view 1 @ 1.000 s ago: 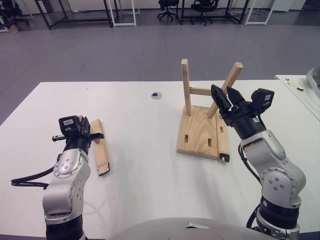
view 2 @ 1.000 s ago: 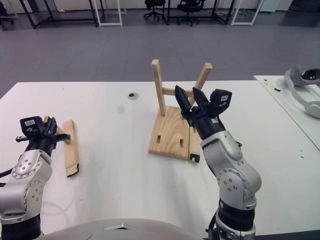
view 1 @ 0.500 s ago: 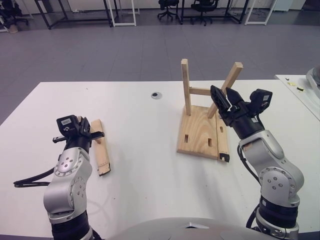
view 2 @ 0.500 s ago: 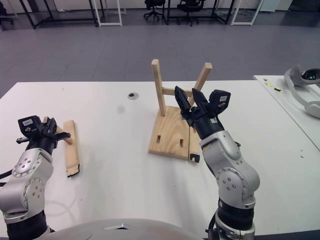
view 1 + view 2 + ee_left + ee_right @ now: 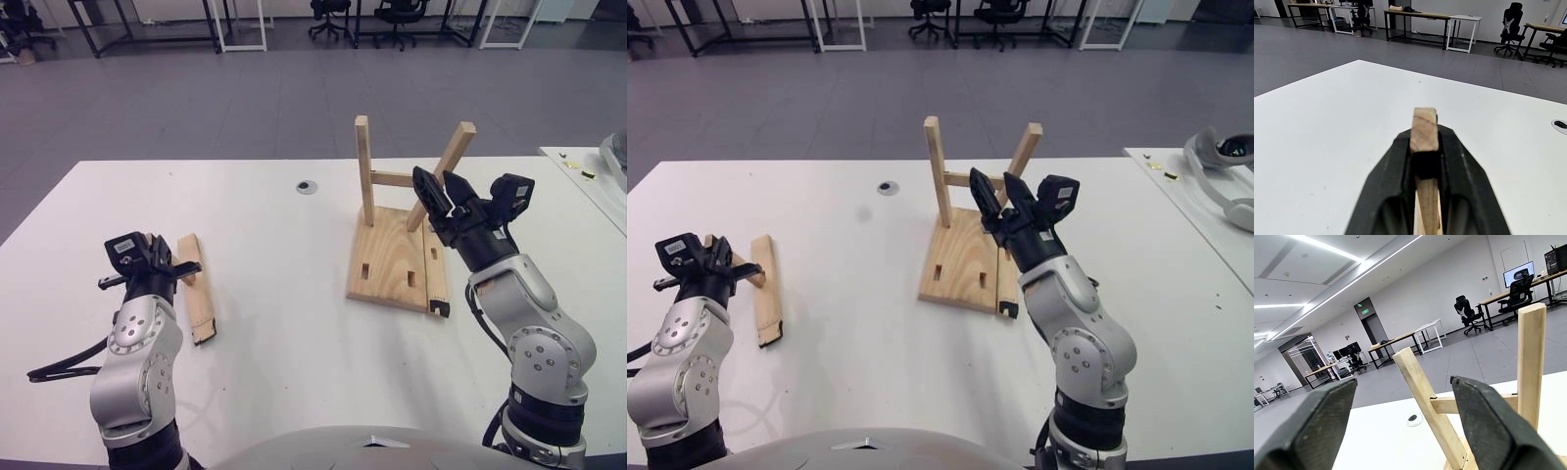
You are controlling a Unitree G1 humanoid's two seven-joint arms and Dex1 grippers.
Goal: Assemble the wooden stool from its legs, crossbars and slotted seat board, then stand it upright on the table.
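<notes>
Roughly halfway: leg pair (image 5: pixel 364 171) is standing in seat board (image 5: pixel 390 262), right tool (image 5: pixel 438 191) gaping beside it; well left, left tool (image 5: pixel 176 266) is clamping remaining leg piece (image 5: pixel 1424 128).

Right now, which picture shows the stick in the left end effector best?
The left wrist view: the stick sits close up, pinched by the left end effector. The eye views show it small, half hidden; the right wrist view faces the stool.
</notes>
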